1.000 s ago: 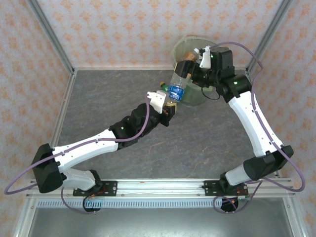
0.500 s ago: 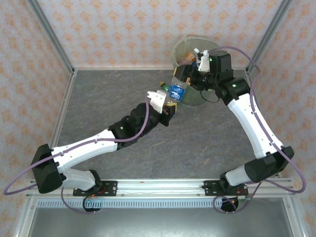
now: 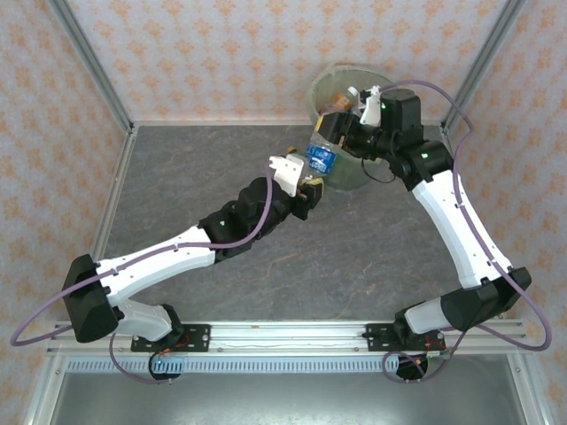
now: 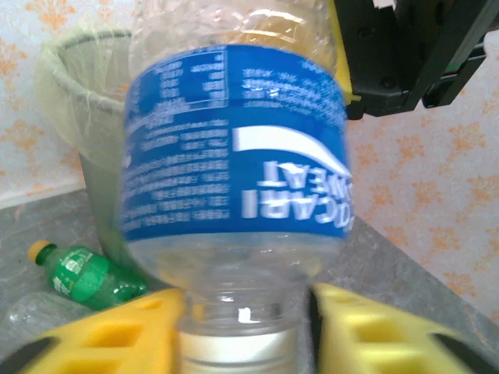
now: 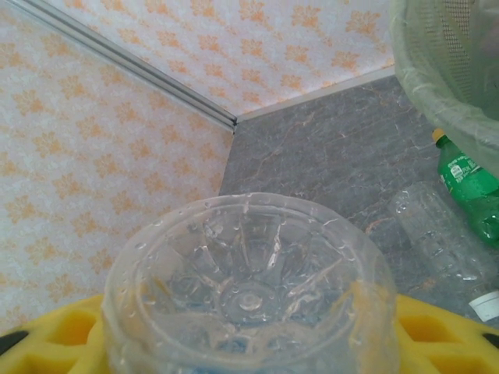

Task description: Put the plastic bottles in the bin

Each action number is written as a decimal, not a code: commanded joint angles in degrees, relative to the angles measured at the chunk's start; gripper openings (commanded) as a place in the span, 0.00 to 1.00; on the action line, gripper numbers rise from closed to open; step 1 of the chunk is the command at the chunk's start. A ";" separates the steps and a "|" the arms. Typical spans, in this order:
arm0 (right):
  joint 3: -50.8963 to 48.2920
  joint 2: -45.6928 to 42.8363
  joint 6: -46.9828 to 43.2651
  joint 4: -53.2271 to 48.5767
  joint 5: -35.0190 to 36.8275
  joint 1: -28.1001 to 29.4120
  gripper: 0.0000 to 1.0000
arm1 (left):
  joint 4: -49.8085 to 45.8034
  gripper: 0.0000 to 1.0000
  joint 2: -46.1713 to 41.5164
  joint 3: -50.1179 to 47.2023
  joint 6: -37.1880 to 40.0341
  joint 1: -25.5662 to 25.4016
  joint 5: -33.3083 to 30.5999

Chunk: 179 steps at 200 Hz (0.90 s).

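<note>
A clear plastic bottle (image 3: 321, 158) with a blue label hangs in the air beside the bin (image 3: 330, 76), between my two grippers. My left gripper (image 4: 245, 327) is open around its white-capped neck, and a gap shows beside the right yellow finger (image 4: 366, 327). My right gripper (image 5: 249, 343) is shut on the bottle's body, and the ribbed base (image 5: 249, 288) faces that wrist camera. A green bottle (image 4: 90, 276) with an orange cap and a clear bottle (image 5: 444, 234) lie on the table at the foot of the bin (image 4: 86, 93).
The pale-green bin (image 5: 444, 70) stands at the back of the grey table against the patterned wall, and holds a bottle with an orange label (image 3: 337, 100). Metal frame posts rise at the table's back corners. The right gripper's black body (image 4: 405, 54) hangs above the held bottle.
The right gripper's fingers have closed on the bottle's body. The left gripper's fingers have parted from its neck. The bottle has tilted up toward the bin.
</note>
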 commanded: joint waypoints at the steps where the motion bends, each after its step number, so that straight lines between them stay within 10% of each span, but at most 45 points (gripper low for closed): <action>1: 3.39 -0.35 1.36 1.80 2.54 0.06 0.50 | 0.62 0.59 -0.04 2.25 0.03 -0.19 -0.47; 26: 4.77 -0.12 1.12 1.75 4.78 -2.36 0.50 | -0.10 0.99 -1.15 2.38 -1.47 -0.24 -2.03; 179: 34.91 22.97 -14.81 0.04 44.56 -12.17 0.51 | -10.43 0.99 -6.92 0.97 -14.92 6.75 -5.90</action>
